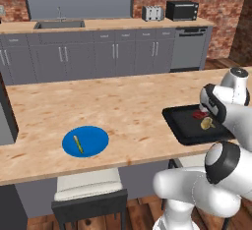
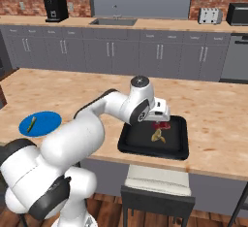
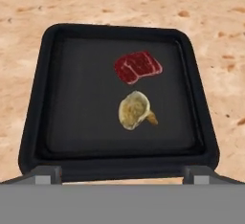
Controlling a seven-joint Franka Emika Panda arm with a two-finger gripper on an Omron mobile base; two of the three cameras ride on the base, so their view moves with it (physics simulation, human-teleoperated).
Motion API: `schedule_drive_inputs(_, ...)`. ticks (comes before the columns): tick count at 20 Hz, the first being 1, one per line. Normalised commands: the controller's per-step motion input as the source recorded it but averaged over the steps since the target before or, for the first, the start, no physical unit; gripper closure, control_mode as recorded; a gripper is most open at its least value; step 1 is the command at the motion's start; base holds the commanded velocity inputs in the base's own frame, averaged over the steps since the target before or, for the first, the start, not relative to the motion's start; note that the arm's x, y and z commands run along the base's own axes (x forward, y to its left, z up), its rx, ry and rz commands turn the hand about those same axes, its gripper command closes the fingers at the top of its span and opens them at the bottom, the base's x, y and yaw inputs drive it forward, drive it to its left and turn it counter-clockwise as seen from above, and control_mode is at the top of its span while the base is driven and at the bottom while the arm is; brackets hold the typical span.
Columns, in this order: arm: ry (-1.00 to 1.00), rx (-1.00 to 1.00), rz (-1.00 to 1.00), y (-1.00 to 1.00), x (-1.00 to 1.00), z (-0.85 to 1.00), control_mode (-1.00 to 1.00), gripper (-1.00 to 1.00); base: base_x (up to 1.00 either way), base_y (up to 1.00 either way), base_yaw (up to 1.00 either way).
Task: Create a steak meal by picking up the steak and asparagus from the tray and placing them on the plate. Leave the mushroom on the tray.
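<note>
Here, in the left base view, the black tray (image 1: 183, 127) sits on the wooden counter (image 1: 108, 106) close to its near edge, partly behind the white arm. The steak (image 1: 199, 113) and mushroom (image 1: 207, 123) lie inside the tray. Well to the tray's left, across bare wood, the blue plate (image 1: 85, 141) holds the asparagus (image 1: 78, 144).

In the right base view, the gripper (image 2: 161, 120) hangs above the tray (image 2: 178, 143), over the steak (image 2: 160, 124), with the mushroom (image 2: 158, 135) just nearer. The plate (image 2: 46, 120) lies far left of the tray, carrying the asparagus (image 2: 31, 123).

In the hand view, the fingers (image 3: 46, 174) stand spread wide, holding nothing, above the tray's near rim (image 3: 119, 166). The steak (image 3: 138, 67) and mushroom (image 3: 135, 110) sit apart, right of the tray's centre; its left half is bare.
</note>
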Motion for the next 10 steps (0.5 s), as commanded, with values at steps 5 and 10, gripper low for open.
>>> schedule_drive_inputs(5,0.00,0.01,-0.09,0.04,0.37,-0.23,-1.00,-1.00,0.00,0.00,0.00)
schedule_drive_inputs(10,0.00,0.04,-0.11,0.00,0.46,-0.24,-1.00,-1.00,0.00,0.00,0.00)
